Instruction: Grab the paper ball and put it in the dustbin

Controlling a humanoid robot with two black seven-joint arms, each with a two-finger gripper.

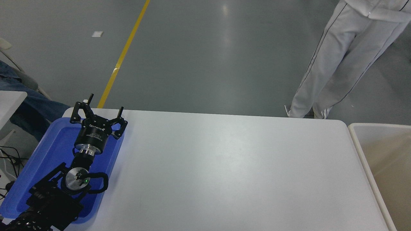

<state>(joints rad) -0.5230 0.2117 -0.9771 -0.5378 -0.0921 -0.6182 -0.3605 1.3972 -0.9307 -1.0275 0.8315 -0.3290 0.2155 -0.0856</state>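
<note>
The paper ball is not in view anywhere on the table. The dustbin [362, 154], a cream-beige bin with a thick rounded rim, stands at the table's right end, partly cut off by the picture edge; what shows of its inside holds nothing. My left gripper [106, 103] is parked over the blue tray at the lower left, its fingers spread open and holding nothing. My right arm and gripper are out of view.
A shallow blue tray [48, 150] lies on the table's left edge under my left arm. A person in light grey trousers [334, 64] stands beyond the table's far right corner. Another person's leg in jeans [32, 106] shows at the left edge.
</note>
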